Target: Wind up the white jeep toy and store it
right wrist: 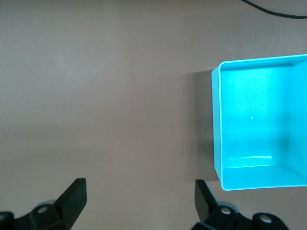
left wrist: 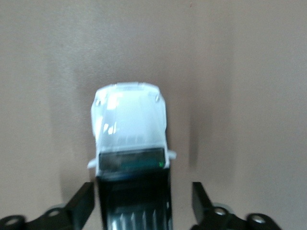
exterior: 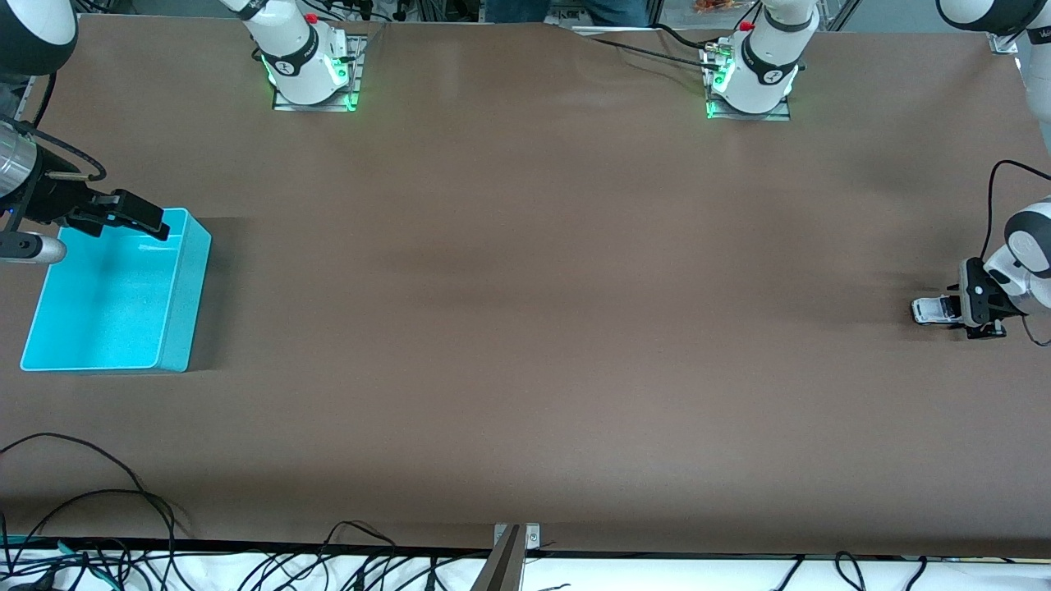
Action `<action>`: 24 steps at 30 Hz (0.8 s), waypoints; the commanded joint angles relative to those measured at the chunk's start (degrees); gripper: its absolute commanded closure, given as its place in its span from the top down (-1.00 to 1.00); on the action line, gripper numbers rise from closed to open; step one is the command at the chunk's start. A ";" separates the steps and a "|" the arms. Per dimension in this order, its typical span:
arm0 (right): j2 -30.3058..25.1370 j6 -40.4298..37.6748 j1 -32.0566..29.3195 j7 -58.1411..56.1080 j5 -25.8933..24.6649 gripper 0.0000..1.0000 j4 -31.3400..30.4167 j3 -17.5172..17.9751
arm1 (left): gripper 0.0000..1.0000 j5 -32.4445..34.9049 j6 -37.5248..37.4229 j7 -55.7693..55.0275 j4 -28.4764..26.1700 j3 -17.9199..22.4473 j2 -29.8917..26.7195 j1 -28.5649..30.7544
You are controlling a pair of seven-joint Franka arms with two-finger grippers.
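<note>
White jeep toy (left wrist: 130, 143) sits on the table (exterior: 525, 328) at the left arm's end, between the spread fingers of the left gripper (left wrist: 142, 199); released, gaps both sides. Let it roll clear before withdrawing. Right gripper (exterior: 131, 215) waits open high above the table beside cyan bin (exterior: 182, 304). Jeep's rear is cut off; wheels hidden.

You're looking at a robotics lab here: arm bases (exterior: 310, 70) glowing green at 12 o'clock, loose cables (exterior: 90, 525) trailing off the brown table (exterior: 525, 328) at 7.
</note>
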 commanded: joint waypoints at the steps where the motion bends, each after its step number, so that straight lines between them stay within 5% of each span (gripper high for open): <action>1: -0.16 -0.56 -0.82 -0.63 -0.30 1.00 0.39 0.82 | 1.00 0.97 -4.83 0.81 5.12 0.08 0.83 -0.60; 9: -0.16 -0.56 -0.82 -0.71 -0.30 1.00 0.39 0.82 | 1.00 0.45 -13.18 -1.91 9.43 0.08 -0.14 -1.74; 24: -0.08 -0.56 -0.82 -0.62 -0.30 1.00 0.39 0.82 | 1.00 0.01 -31.90 -29.49 15.15 0.08 -4.35 -7.19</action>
